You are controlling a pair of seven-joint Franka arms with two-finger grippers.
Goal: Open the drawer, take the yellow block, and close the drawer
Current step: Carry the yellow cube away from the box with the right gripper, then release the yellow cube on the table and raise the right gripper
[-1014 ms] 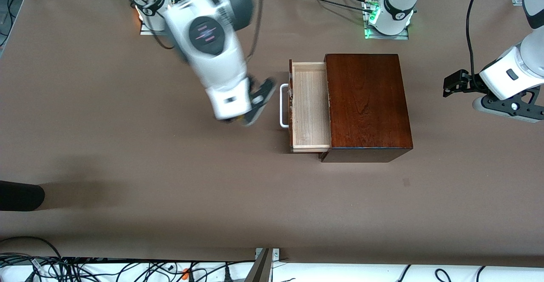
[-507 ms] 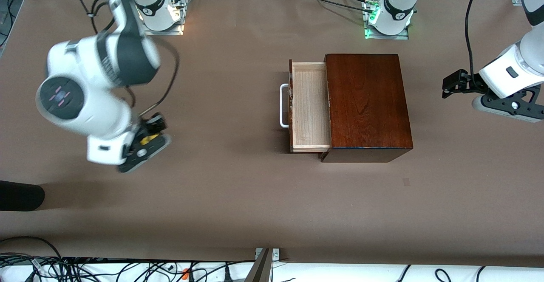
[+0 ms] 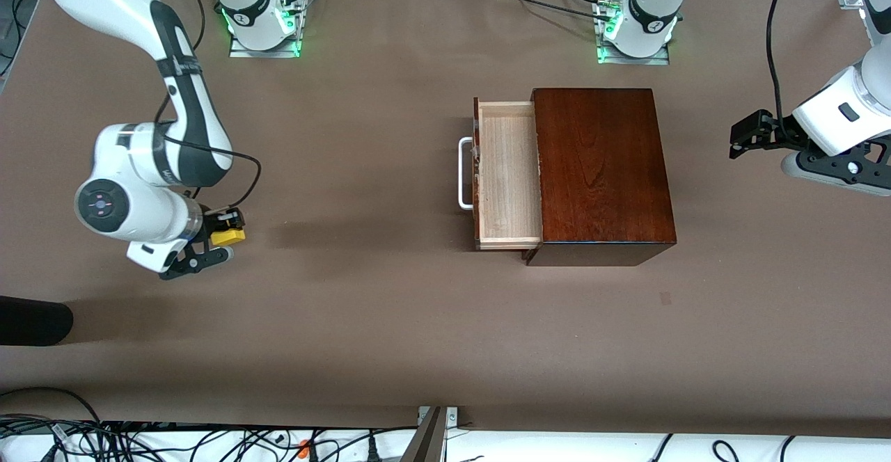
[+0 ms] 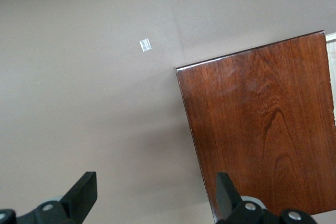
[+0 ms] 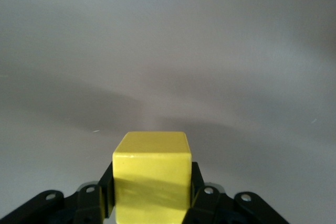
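1. Front view shows the drawer (image 3: 508,173) pulled out of the wooden box (image 3: 598,170), its pale tray bare and its white handle (image 3: 463,173) facing the right arm's end of the desk (image 3: 418,323). The opening step looks done.
2. Right gripper (image 3: 221,234) is clamped on the yellow block (image 3: 228,236), up in the air over bare desk, well apart from the drawer toward the right arm's end. The right wrist view confirms it: the block (image 5: 151,174) sits squeezed between both fingers (image 5: 202,195). So the taking step also looks done, though the block is not yet set down.
3. Left gripper (image 3: 746,136) hangs over the desk, well apart from the box at the left arm's end, waiting. Its fingers (image 4: 84,195) stand wide apart with nothing between them.
4. Left to do, as I judge it: pushing the drawer shut, since it is clearly out. Perhaps the block must be placed first; the task does not say where.
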